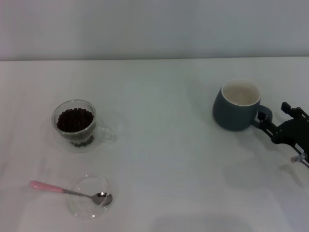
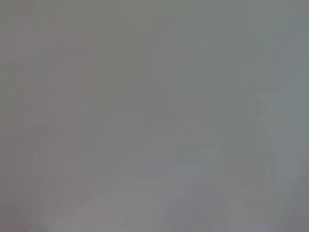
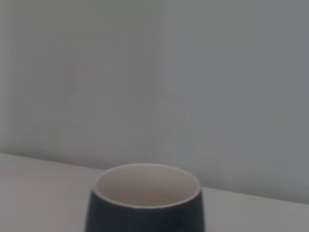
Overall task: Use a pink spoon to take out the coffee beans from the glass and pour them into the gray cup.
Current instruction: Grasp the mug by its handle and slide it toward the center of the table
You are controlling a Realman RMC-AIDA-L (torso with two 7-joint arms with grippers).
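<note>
The glass [image 1: 75, 123] stands at the left of the table, filled with dark coffee beans [image 1: 74, 119]. The pink spoon [image 1: 67, 191] lies in front of it, its pink handle on the table and its silver bowl resting in a flat clear glass dish [image 1: 82, 205]. The gray cup [image 1: 237, 105] stands upright at the right, its handle pointing right; it also shows in the right wrist view [image 3: 146, 200], with a cream inside and nothing in it. My right gripper [image 1: 264, 123] is at the cup's handle, touching or very close to it. My left gripper is out of view.
The white table [image 1: 164, 159] reaches back to a pale wall [image 1: 154, 24]. The left wrist view shows only a plain grey surface. The right arm [image 1: 294, 130] comes in from the right edge.
</note>
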